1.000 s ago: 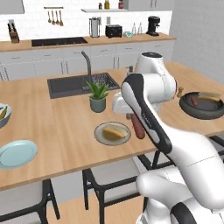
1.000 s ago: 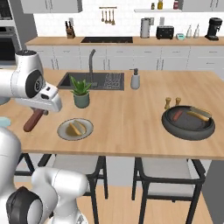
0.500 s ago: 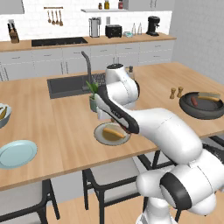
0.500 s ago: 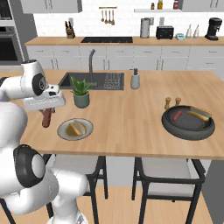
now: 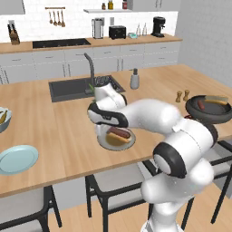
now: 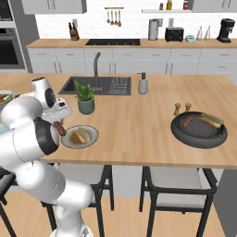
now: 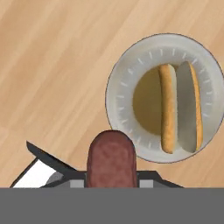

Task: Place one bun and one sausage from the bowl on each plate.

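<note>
Gripper [image 7: 110,175]: clamped on a sausage [image 7: 110,162].
Sausage: above the beige plate [image 7: 127,78] edge.
Bun [image 7: 180,107]: on that plate.

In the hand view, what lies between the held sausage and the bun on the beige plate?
Just the pale rim and inner part of the beige plate. The hand view shows nothing else between the sausage and the bun.

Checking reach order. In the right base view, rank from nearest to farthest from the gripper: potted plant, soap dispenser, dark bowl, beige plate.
From the gripper, shut on a sausage:
1. Beige plate, right beside it, bun on it.
2. Potted plant, just behind the plate.
3. Soap dispenser, mid-counter by the sink.
4. Dark bowl, far end of the counter.
</note>
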You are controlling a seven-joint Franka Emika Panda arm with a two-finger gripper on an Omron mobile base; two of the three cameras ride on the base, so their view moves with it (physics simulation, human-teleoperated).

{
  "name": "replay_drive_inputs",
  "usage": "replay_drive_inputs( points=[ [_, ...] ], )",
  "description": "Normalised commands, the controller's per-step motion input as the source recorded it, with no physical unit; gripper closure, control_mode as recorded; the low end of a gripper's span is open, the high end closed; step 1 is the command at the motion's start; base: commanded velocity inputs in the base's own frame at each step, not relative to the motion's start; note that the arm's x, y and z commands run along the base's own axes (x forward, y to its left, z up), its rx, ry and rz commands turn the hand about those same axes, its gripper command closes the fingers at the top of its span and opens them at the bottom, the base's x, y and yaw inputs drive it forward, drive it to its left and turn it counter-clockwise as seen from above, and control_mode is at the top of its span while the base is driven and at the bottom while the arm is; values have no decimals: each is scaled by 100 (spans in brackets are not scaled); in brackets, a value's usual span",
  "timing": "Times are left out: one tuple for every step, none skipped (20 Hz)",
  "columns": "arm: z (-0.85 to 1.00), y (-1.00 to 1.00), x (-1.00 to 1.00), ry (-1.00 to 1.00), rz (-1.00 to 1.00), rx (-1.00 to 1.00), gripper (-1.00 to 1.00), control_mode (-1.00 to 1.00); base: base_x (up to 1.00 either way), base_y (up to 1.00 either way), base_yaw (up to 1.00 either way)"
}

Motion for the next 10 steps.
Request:
replay_drive_inputs(
  points=[
    [-59,8,49,7,0,-1,100,-100,0,0,0],
    [-59,5,42,2,0,0,100,-100,0,0,0],
    [-56,6,37,0,0,0,100,-100,0,0,0],
    [-51,0,43,0,0,0,100,-100,0,0,0],
    [-51,0,47,0,0,-1,100,-100,0,0,0],
    [-52,0,52,0,0,-2,100,-100,0,0,0],
    [-52,0,53,0,0,-3,100,-100,0,0,0],
    [-54,0,52,0,0,-5,100,-100,0,0,0],
    [-51,0,51,0,0,-6,100,-100,0,0,0],
    [-50,0,45,0,0,-7,100,-100,0,0,0]
  ],
)
